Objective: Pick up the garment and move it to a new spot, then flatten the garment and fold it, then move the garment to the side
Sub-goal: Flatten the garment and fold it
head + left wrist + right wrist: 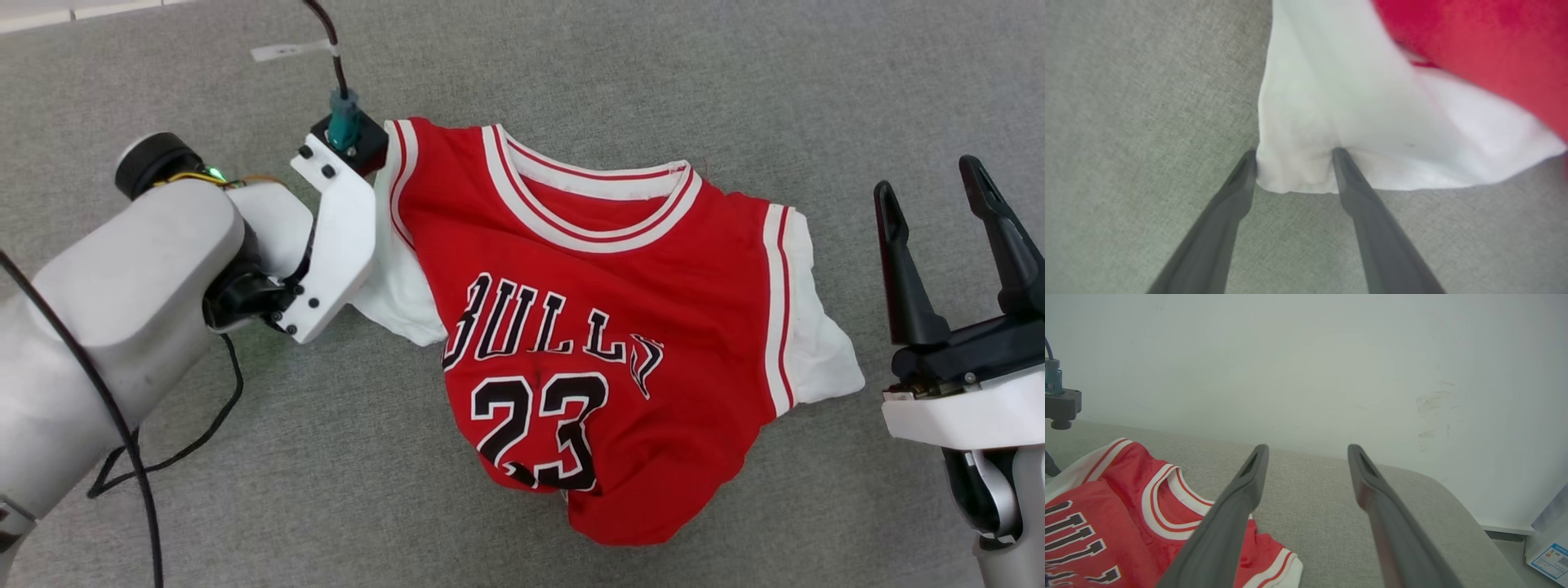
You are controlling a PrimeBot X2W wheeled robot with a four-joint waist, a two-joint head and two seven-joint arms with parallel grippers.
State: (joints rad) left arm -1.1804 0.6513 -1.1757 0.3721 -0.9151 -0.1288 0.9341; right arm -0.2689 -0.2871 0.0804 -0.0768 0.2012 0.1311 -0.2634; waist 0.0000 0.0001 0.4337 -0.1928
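Worktop: grey woven cloth covers the worktop (pixel 245 457) in front of you, and a white wall (pixel 1306 355) rises beyond the garment's collar.
Garment: the garment (pixel 620 310) lies front up on the worktop with its collar away from the robot and the 23 toward it. You can see its lower hem is rumpled.
Left forearm: the pale left forearm (pixel 122 302) reaches in over the garment's sleeve (pixel 1331 102) on the robot's left.
Right end effector: your right end effector (pixel 929 184) sits just beyond the garment's other sleeve, clear of the cloth. Its fingers are spread with nothing between them.
Left end effector: your left end effector (pixel 1294 157) is at the outer edge of the garment's white sleeve. Its fingers are apart, and a bunched bit of the sleeve lies between the tips.
Cable: a black cable (pixel 331 37) rises just beside the garment's shoulder.
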